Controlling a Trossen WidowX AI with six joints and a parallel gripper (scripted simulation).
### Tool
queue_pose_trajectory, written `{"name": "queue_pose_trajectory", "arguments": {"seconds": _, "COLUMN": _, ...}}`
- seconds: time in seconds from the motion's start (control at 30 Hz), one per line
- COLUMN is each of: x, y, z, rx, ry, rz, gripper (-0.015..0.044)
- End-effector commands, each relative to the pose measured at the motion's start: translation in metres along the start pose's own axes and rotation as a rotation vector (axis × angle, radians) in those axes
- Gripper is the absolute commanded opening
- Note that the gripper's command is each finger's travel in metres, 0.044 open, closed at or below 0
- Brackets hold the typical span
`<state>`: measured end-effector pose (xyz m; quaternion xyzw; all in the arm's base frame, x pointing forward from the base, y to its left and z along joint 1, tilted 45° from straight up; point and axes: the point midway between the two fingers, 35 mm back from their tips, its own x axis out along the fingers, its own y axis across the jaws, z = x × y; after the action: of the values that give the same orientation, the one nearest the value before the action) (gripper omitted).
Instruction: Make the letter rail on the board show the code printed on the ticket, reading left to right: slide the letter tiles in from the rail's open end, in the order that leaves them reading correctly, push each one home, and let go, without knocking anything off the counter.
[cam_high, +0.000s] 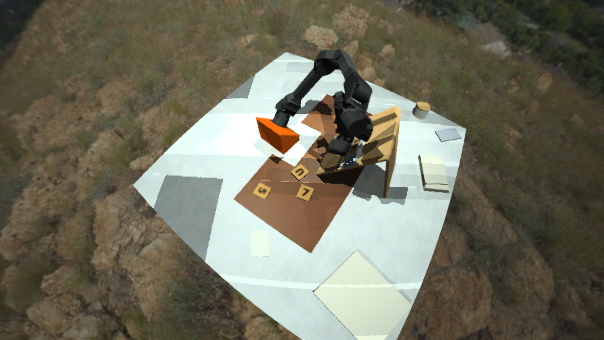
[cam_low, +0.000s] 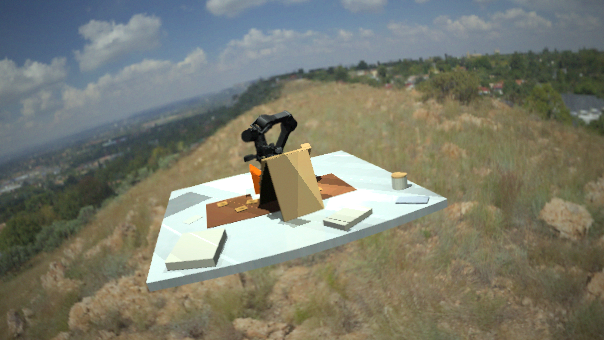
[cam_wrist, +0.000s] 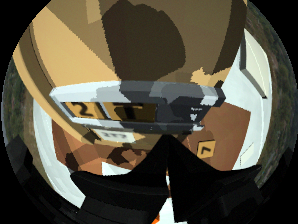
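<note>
The tan slanted board (cam_high: 387, 127) (cam_low: 292, 182) (cam_wrist: 67, 36) stands at the right edge of the brown mat (cam_high: 295, 220) (cam_low: 220, 215). Its grey letter rail (cam_wrist: 200, 99) holds tiles at its left part; one reads "2" (cam_wrist: 81, 110), and the others are in shadow. A small white label (cam_wrist: 109, 136) sits under the rail, its print too small to read. Three loose tiles lie on the mat: "U" (cam_high: 299, 172), "S" (cam_high: 261, 190) and "7" (cam_high: 305, 192) (cam_wrist: 208, 149). My gripper (cam_high: 345, 159) (cam_wrist: 165, 139) is shut and empty, right in front of the rail. The board hides it in the exterior view.
An orange wedge block (cam_high: 276, 134) (cam_low: 255, 178) stands left of the arm. A small can (cam_high: 421, 109) (cam_low: 399, 180), a grey plate (cam_high: 447, 134) (cam_low: 412, 199), a book (cam_high: 433, 172) (cam_low: 347, 217), a pale card (cam_high: 259, 243) and a large cream box (cam_high: 362, 295) (cam_low: 196, 248) lie on the counter.
</note>
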<state>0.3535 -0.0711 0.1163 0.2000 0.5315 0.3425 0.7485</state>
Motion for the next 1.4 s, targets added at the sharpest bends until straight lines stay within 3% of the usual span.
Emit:
{"name": "queue_pose_trajectory", "arguments": {"seconds": 0.0, "x": 0.002, "y": 0.003, "z": 0.0, "rx": -0.02, "ry": 0.058, "rz": 0.019, "gripper": 0.0}}
{"name": "queue_pose_trajectory", "arguments": {"seconds": 1.37, "x": 0.016, "y": 0.003, "z": 0.011, "rx": -0.02, "ry": 0.057, "rz": 0.019, "gripper": 0.0}}
